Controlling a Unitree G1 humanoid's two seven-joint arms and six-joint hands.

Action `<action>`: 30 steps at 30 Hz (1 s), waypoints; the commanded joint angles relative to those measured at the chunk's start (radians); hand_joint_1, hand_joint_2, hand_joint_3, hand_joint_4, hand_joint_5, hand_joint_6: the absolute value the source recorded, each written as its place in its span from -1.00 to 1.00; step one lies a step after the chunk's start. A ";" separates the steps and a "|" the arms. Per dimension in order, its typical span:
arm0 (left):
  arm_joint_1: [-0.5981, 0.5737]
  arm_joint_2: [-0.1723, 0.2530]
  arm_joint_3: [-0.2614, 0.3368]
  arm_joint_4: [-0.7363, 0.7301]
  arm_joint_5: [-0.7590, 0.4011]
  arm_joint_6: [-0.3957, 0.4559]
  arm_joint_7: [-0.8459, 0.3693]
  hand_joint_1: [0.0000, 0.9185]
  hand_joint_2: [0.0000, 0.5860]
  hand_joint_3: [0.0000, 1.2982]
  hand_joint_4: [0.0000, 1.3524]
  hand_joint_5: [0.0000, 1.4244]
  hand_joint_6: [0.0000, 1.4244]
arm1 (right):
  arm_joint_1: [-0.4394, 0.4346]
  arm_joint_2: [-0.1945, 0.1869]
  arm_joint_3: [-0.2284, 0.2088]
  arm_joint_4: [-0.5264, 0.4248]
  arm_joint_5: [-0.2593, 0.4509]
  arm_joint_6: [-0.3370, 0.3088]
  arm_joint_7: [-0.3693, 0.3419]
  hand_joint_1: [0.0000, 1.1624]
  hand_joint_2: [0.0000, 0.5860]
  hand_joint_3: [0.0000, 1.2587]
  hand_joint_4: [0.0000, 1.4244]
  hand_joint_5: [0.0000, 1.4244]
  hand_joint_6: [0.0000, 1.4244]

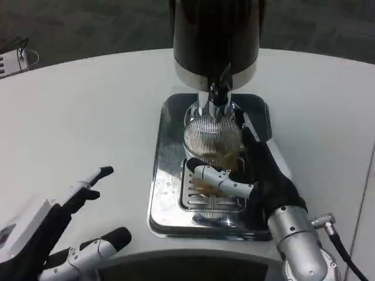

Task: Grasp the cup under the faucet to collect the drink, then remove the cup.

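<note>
So the clear ribbed plastic cup [212,140] is sitting right under the black faucet [221,86] of the big dark drink dispenser with the silver band [214,36], standing upright on the slotted metal grate [212,198] inside the shiny steel drip tray [165,175]. There's some amber liquid in the bottom of it. The right robot hand [252,175] is open around the cup from the right side — white fingers reaching across the front low down, dark palm pressed against the side, but it hasn't got a hold on it yet.

The left robot hand [79,225] is off at the lower left above the white desk [88,111], well away from the tray, fingers spread apart and nothing in it. Some grey cabled thing [14,58] sits at the far left edge — too blurry to tell what it is.
</note>
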 commanded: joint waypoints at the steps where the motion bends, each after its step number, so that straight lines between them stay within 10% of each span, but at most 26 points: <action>1: 0.030 0.014 -0.005 0.023 0.024 -0.007 0.005 -1.00 -0.63 -0.83 -0.90 -0.73 -0.69 | -0.014 0.022 0.008 0.034 0.010 -0.023 -0.026 0.29 -0.29 -1.00 -1.00 -1.00 -1.00; 30: 0.123 0.012 -0.024 -0.135 0.095 0.130 -0.035 -1.00 -0.62 -0.84 -0.95 -0.81 -0.74 | -0.079 0.136 0.032 0.275 -0.009 -0.185 -0.302 0.38 -0.26 -0.76 -0.67 -0.61 -0.76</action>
